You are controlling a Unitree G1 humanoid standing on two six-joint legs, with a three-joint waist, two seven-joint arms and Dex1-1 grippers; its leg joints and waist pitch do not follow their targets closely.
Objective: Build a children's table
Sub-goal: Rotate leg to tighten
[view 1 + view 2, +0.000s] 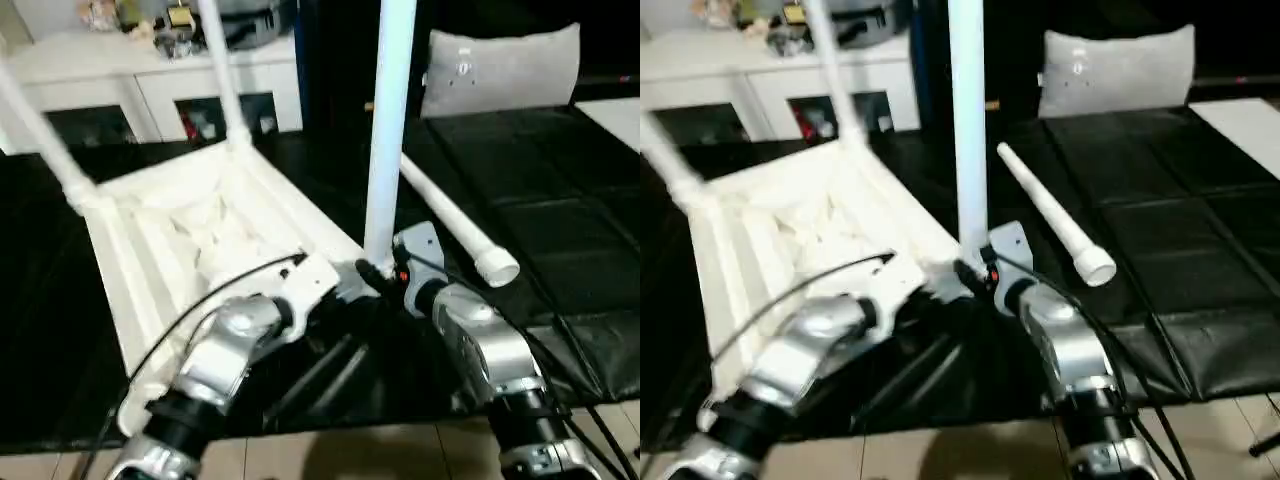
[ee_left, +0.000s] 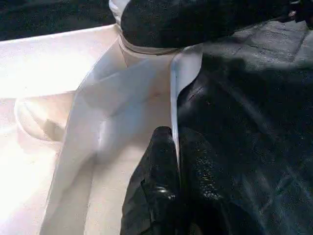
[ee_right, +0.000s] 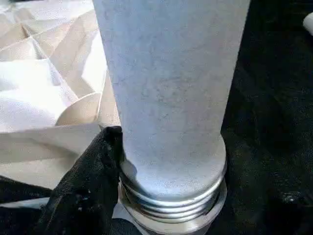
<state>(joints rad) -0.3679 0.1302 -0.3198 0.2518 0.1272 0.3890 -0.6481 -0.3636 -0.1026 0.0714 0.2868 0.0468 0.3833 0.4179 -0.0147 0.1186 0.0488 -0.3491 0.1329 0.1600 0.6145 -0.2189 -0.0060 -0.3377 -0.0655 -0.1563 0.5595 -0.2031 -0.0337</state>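
Observation:
The white tabletop (image 1: 170, 250) lies upside down on the black mat, ribs facing up. Two legs (image 1: 225, 70) (image 1: 40, 130) stand in its far corners. A third leg (image 1: 388, 130) stands upright at the near right corner socket, threaded end down, with my right gripper (image 1: 378, 272) partly open at its base; one black finger (image 3: 93, 181) presses the leg's side (image 3: 171, 73). Just left of that corner, my left gripper (image 2: 177, 147) is shut on the tabletop's thin raised rim (image 2: 173, 88). A last leg (image 1: 455, 225) lies loose on the mat to the right.
A grey cushion (image 1: 500, 65) leans at the back right. A white cabinet (image 1: 150, 75) with clutter on top runs along the back left. The black padded mat (image 1: 540, 200) stretches to the right, and light flooring (image 1: 380, 450) shows at its near edge.

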